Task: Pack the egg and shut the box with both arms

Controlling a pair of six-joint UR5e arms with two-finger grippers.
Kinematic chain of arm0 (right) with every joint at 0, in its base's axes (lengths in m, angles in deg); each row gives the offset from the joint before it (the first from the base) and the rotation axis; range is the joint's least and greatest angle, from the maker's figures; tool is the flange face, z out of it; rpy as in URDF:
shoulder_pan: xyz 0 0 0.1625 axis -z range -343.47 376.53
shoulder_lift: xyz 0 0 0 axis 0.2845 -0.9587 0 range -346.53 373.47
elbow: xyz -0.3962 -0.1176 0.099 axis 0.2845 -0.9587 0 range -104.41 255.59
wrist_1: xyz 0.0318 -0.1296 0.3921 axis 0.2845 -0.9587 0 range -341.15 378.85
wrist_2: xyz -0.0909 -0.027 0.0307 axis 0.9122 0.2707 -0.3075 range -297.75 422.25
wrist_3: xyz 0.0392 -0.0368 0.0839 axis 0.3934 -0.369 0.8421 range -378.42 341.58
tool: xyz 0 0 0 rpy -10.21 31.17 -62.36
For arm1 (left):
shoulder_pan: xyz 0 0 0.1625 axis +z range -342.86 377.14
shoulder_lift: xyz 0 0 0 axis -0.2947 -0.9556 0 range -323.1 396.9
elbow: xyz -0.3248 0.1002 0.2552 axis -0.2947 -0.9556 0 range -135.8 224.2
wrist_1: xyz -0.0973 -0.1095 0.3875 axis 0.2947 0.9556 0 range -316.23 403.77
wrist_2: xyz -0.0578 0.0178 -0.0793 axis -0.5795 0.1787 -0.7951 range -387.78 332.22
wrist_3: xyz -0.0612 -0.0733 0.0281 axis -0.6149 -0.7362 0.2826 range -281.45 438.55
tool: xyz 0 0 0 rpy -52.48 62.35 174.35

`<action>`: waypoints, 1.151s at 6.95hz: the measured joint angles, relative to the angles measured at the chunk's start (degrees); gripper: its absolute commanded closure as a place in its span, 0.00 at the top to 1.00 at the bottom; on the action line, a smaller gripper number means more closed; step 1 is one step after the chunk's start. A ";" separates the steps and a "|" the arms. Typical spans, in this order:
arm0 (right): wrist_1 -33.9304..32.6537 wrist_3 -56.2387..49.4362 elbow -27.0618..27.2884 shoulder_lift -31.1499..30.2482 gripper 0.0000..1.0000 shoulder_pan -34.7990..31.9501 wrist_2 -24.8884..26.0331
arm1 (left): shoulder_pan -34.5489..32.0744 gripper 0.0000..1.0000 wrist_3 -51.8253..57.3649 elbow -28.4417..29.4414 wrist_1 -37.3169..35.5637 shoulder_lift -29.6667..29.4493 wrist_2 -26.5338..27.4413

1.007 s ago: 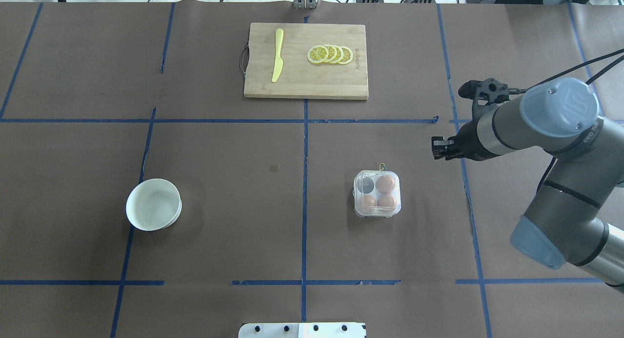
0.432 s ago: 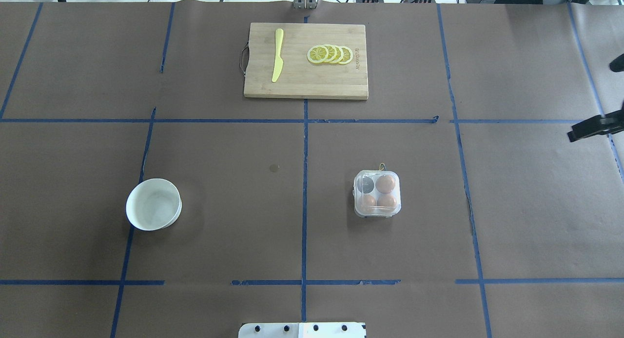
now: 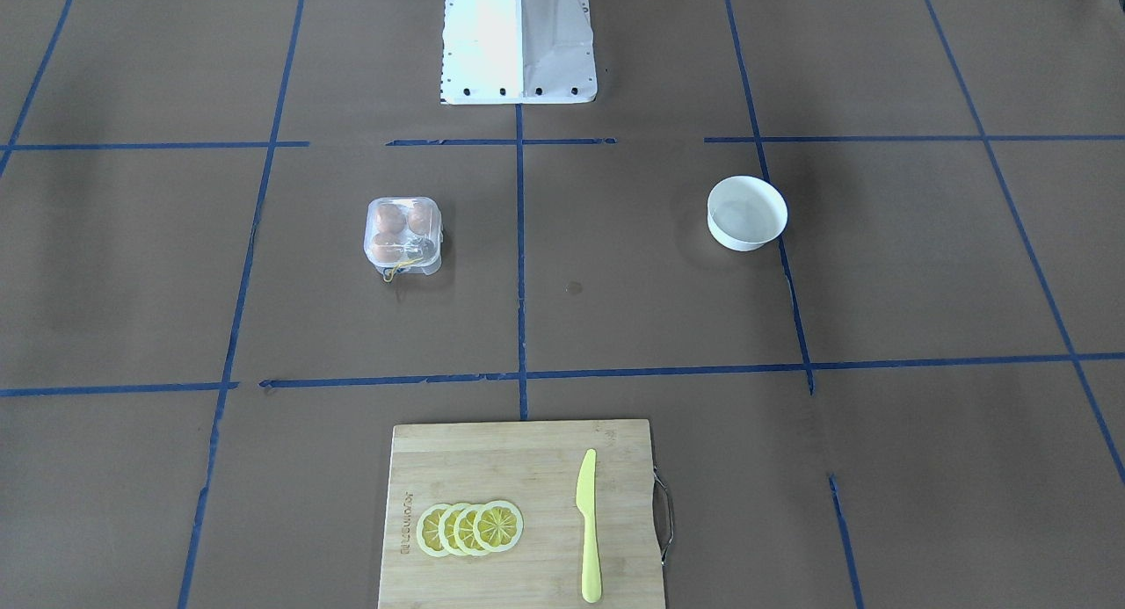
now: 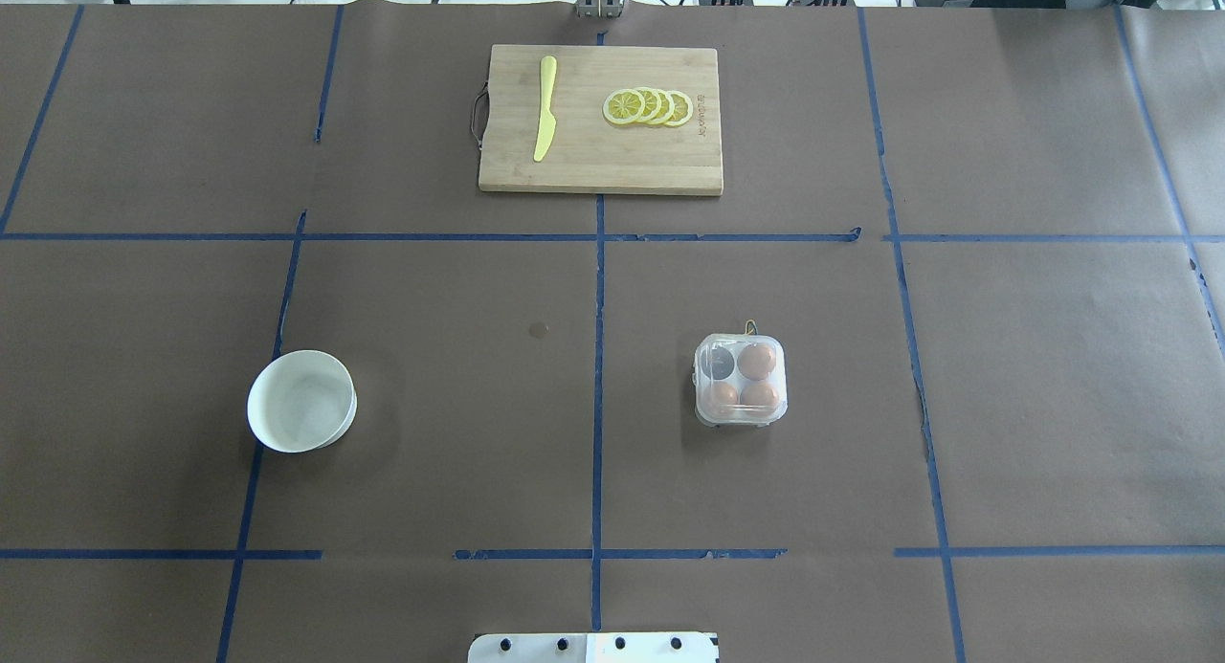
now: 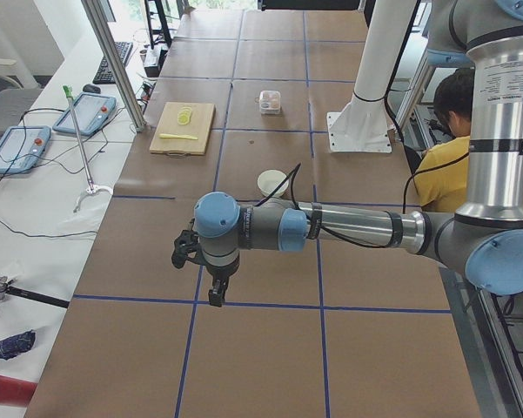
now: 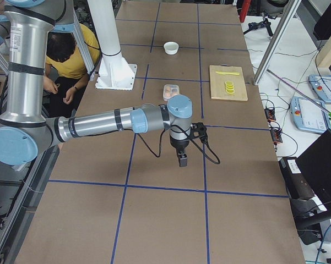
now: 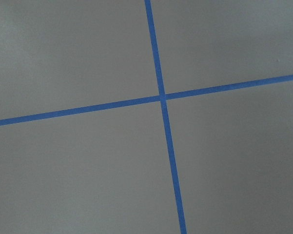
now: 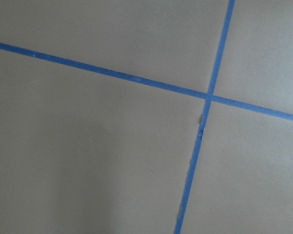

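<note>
FYI: the silver-grey right arm (image 6: pixel 99 124) w/ pale blue joint caps has left the overhead view. It hung beside the box a sec ago, was down to a sliver at the frame edge shortly after, and is now gone. You'll find it well above the table toward the robot's right end, well apart from the box. The matching left arm (image 5: pixel 348 228) sits likewise toward the other end. The right gripper (image 6: pixel 182 159) and left gripper (image 5: pixel 214 292) show in side views only, so I can't tell how wide either stands, but both are without hold of anything. Wrist cams give just tape lines.

The small clear plastic egg box (image 4: pixel 741 380) hasn't shifted: right of centre, lid apparently down, yellow string at its far side. Three orange-brown eggs (image 4: pixel 756 361) sit inside and the 4th cell is dark; can't tell which egg was the packed one. The white round bowl (image 4: pixel 302 400) looks empty.

My read: arms backed off + lid down = task prob. done. Check the latch.
</note>
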 measured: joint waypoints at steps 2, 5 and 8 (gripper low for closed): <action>-1.12 -2.61 -0.60 -4.30 1.00 -4.63 -0.08 | 0.07 1.00 0.18 0.18 -0.09 0.13 -0.06; -1.11 -2.42 -2.91 -5.84 1.00 -7.34 -0.23 | 0.08 1.00 0.21 0.34 -0.16 0.68 -0.11; -1.28 -1.89 -3.47 -5.32 1.00 -7.53 -0.33 | 0.08 1.00 0.21 0.30 -0.33 1.26 -0.49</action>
